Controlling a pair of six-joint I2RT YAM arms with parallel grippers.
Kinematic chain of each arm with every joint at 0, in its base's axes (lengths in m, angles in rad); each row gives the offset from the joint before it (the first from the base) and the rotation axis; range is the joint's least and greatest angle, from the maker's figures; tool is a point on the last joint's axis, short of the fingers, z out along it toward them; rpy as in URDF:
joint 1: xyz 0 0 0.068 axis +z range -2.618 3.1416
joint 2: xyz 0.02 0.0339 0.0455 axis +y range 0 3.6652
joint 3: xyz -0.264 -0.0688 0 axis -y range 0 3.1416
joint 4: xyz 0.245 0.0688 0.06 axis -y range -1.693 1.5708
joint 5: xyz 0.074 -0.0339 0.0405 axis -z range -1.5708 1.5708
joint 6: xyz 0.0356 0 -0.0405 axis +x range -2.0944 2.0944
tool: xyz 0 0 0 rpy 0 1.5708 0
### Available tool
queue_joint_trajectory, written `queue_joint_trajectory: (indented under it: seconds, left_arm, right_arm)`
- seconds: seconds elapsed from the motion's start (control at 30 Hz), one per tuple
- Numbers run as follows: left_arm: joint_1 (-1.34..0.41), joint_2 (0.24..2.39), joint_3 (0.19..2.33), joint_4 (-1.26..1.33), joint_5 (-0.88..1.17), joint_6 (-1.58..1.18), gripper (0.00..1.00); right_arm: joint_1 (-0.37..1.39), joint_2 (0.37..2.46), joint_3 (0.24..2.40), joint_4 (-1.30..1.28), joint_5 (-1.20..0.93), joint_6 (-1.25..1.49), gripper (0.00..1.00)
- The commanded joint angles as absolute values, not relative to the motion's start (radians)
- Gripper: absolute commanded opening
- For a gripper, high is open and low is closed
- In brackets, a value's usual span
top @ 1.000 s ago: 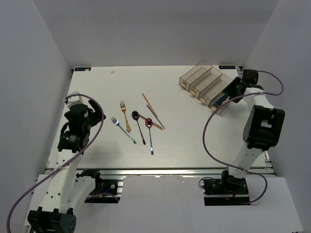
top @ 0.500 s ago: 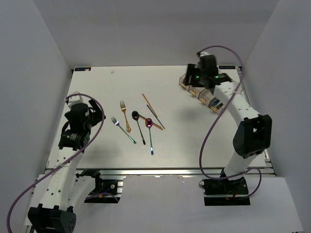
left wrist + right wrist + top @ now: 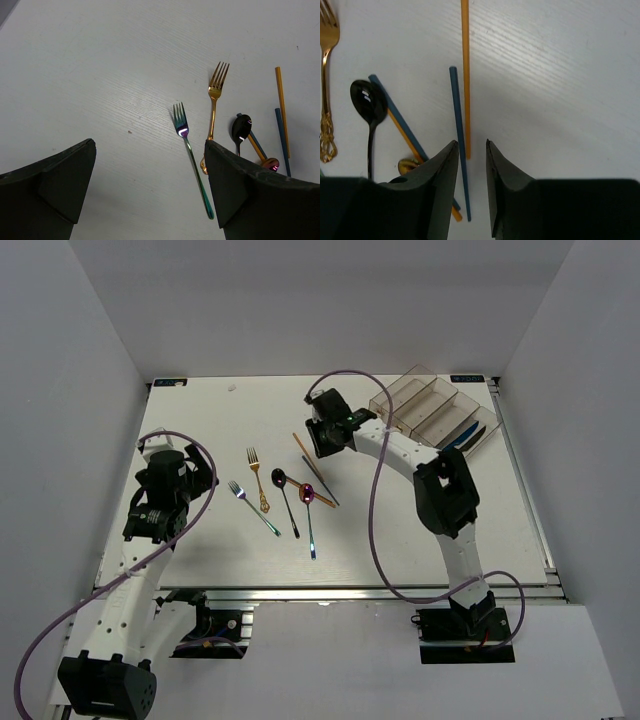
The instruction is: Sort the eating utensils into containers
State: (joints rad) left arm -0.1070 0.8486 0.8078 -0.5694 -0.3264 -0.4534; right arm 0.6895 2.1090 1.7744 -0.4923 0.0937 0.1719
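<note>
The containers [image 3: 430, 408] sit at the far right corner of the table [image 3: 380, 540], close to its edges. Well left of them, the right gripper [image 3: 470, 146] hovers with its jaws narrowly parted and holds nothing. Below it lie the gold chopstick [image 3: 465, 75] and blue chopstick [image 3: 457, 110]. Farther left lie the black spoon [image 3: 368, 102], gold fork [image 3: 213, 107] and teal fork [image 3: 191, 160]. Bare tabletop separates this cluster from the containers. Farthest left, the left gripper [image 3: 150, 144] gapes wide, empty.

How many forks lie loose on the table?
2. The gold fork lies left of the black spoon; the silver-teal fork lies just left of the gold one. The bins may hide more.
</note>
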Motion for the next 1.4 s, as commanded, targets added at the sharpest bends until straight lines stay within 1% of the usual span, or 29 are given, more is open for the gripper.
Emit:
queue_joint_trajectory:
  seconds: [0.0, 0.13, 0.27, 0.33, 0.37, 0.4, 0.47, 0.67, 0.83, 0.9, 1.2, 1.3, 1.33, 1.37]
  left_arm:
    - [-0.11, 0.844, 0.815, -0.572, -0.336, -0.454, 0.98]
    - [-0.11, 0.838, 0.813, -0.569, -0.333, -0.454, 0.98]
    - [-0.11, 0.844, 0.816, -0.569, -0.327, -0.453, 0.98]
    - [-0.109, 0.842, 0.816, -0.572, -0.331, -0.453, 0.98]
    - [-0.11, 0.839, 0.815, -0.572, -0.331, -0.453, 0.98]
    - [-0.109, 0.836, 0.816, -0.571, -0.334, -0.453, 0.98]
    - [-0.11, 0.833, 0.815, -0.569, -0.333, -0.453, 0.98]
    - [-0.11, 0.839, 0.815, -0.571, -0.327, -0.453, 0.98]
    - [-0.109, 0.822, 0.81, -0.569, -0.33, -0.453, 0.98]
    - [-0.11, 0.822, 0.81, -0.569, -0.327, -0.453, 0.98]
    - [-0.11, 0.818, 0.81, -0.569, -0.318, -0.451, 0.98]
    - [-0.11, 0.816, 0.811, -0.569, -0.318, -0.451, 0.98]
    - [-0.11, 0.815, 0.81, -0.569, -0.316, -0.451, 0.98]
    - [-0.11, 0.812, 0.811, -0.568, -0.316, -0.451, 0.98]
  right_arm:
    - [0.687, 2.183, 1.923, -0.5, 0.106, 0.135, 0.33]
    - [0.726, 2.172, 1.902, -0.514, 0.11, 0.14, 0.33]
    - [0.767, 2.108, 1.789, -0.518, 0.196, 0.26, 0.34]
    - [0.802, 2.042, 1.711, -0.491, 0.221, 0.31, 0.38]
    - [0.816, 2.016, 1.665, -0.465, 0.244, 0.328, 0.44]
    - [0.843, 1.979, 1.593, -0.442, 0.261, 0.362, 0.47]
    - [0.868, 1.959, 1.546, -0.443, 0.297, 0.391, 0.53]
    - [0.936, 1.963, 1.477, -0.457, 0.284, 0.445, 0.53]
    - [0.945, 2.026, 1.479, -0.466, 0.278, 0.465, 0.47]
    - [0.946, 2.046, 1.482, -0.463, 0.273, 0.471, 0.42]
    - [0.963, 2.098, 1.488, -0.479, 0.259, 0.491, 0.34]
    - [0.966, 2.103, 1.463, -0.482, 0.255, 0.5, 0.25]
    - [0.968, 2.103, 1.457, -0.486, 0.255, 0.505, 0.18]
    - [0.974, 2.103, 1.45, -0.489, 0.256, 0.506, 0.15]
